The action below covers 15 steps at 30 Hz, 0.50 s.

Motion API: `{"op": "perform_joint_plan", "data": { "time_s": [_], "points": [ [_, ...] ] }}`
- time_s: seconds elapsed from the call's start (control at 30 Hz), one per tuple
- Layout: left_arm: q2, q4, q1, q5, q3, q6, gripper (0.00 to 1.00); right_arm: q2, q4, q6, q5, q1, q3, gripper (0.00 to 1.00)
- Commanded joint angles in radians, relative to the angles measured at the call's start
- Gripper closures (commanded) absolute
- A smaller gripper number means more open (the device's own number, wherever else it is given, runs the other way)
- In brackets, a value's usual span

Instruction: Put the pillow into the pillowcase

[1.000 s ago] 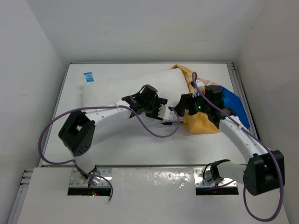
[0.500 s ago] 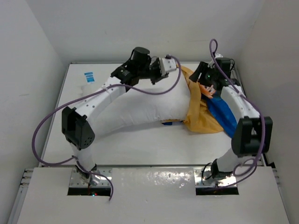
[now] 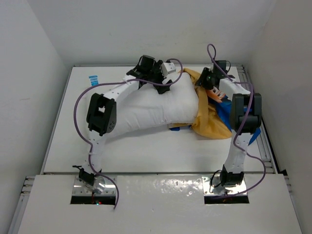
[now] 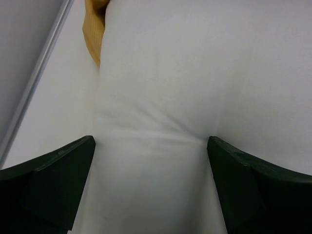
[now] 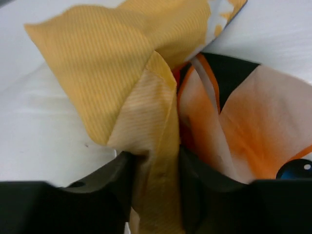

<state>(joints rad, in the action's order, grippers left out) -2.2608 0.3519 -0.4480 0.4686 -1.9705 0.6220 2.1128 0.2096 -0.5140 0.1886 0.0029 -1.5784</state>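
The white pillow point(image 3: 146, 109) lies across the table, its right end against the bunched orange-yellow side of the pillowcase point(image 3: 212, 119); a strip of the case's blue side shows at the far right. My left gripper point(image 3: 170, 69) is at the pillow's far edge. In the left wrist view this gripper point(image 4: 151, 146) stands open, its fingers point(image 4: 58, 180) wide apart over the pillow point(image 4: 195, 73) with nothing held between them. My right gripper point(image 3: 207, 79) is at the case's far end. In the right wrist view this gripper point(image 5: 156, 165) is shut on a fold of the pillowcase point(image 5: 112, 53).
White walls close in the table point(image 3: 146, 151) on three sides. A metal rail point(image 3: 253, 92) runs along the right edge. A small blue-and-white tag point(image 3: 92, 79) sits near the pillow's far left corner. Purple cables loop above both arms.
Both arms swung from the table's middle to its far edge. The left gripper closed, then opened over the pillow. The right gripper took a fold of the orange fabric.
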Motion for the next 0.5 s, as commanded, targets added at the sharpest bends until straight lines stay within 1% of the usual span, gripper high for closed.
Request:
{"op": "perform_joint_plan", "data": {
  "time_s": [0.0, 0.03, 0.07, 0.1, 0.13, 0.17, 0.2, 0.23, 0.27, 0.3, 0.33, 0.37, 0.4, 0.43, 0.47],
  "points": [
    [-0.040, 0.113, 0.017, 0.030, -0.027, 0.157, 0.00, -0.022, -0.128, -0.020, 0.057, 0.015, 0.029, 0.66],
    [-0.042, 0.157, 0.014, 0.054, -0.027, 0.172, 0.07, -0.030, -0.151, -0.018, 0.051, 0.026, 0.040, 0.76],
    [-0.040, 0.182, 0.011, 0.108, -0.021, 0.208, 0.17, -0.043, -0.168, -0.018, 0.040, 0.031, 0.052, 0.97],
    [-0.040, 0.209, 0.005, 0.126, -0.018, 0.217, 0.33, -0.051, -0.186, -0.015, 0.008, 0.037, 0.055, 1.00],
    [-0.033, 0.251, -0.001, 0.143, -0.014, 0.229, 0.71, -0.060, -0.191, -0.012, -0.012, 0.054, 0.055, 1.00],
    [-0.028, 0.272, -0.007, 0.159, -0.014, 0.249, 0.90, -0.077, -0.197, -0.012, -0.035, 0.060, 0.057, 1.00],
    [-0.020, 0.312, -0.023, 0.163, -0.013, 0.257, 1.00, -0.091, -0.203, -0.009, -0.090, 0.078, 0.058, 1.00],
    [0.003, 0.349, -0.029, 0.174, -0.013, 0.283, 1.00, -0.103, -0.203, -0.011, -0.125, 0.086, 0.061, 1.00],
    [0.015, 0.387, -0.041, 0.221, -0.022, 0.388, 1.00, -0.115, -0.234, -0.014, -0.162, 0.095, 0.070, 1.00],
    [0.056, 0.460, -0.046, 0.243, -0.027, 0.437, 1.00, -0.140, -0.249, -0.015, -0.223, 0.112, 0.072, 1.00],
    [0.079, 0.493, -0.050, 0.264, -0.028, 0.487, 1.00, -0.149, -0.254, -0.015, -0.251, 0.118, 0.074, 1.00],
    [0.101, 0.522, -0.064, 0.296, -0.030, 0.580, 1.00, -0.155, -0.251, -0.017, -0.274, 0.124, 0.060, 1.00],
    [0.118, 0.553, -0.073, 0.303, -0.034, 0.620, 1.00, -0.157, -0.233, -0.018, -0.294, 0.135, 0.048, 1.00],
    [0.142, 0.640, -0.084, 0.308, -0.045, 0.672, 1.00, -0.152, -0.214, -0.023, -0.314, 0.140, 0.032, 1.00],
    [0.148, 0.691, -0.110, 0.303, -0.079, 0.790, 1.00, -0.149, -0.188, -0.035, -0.349, 0.141, 0.003, 1.00]
  ]
}}
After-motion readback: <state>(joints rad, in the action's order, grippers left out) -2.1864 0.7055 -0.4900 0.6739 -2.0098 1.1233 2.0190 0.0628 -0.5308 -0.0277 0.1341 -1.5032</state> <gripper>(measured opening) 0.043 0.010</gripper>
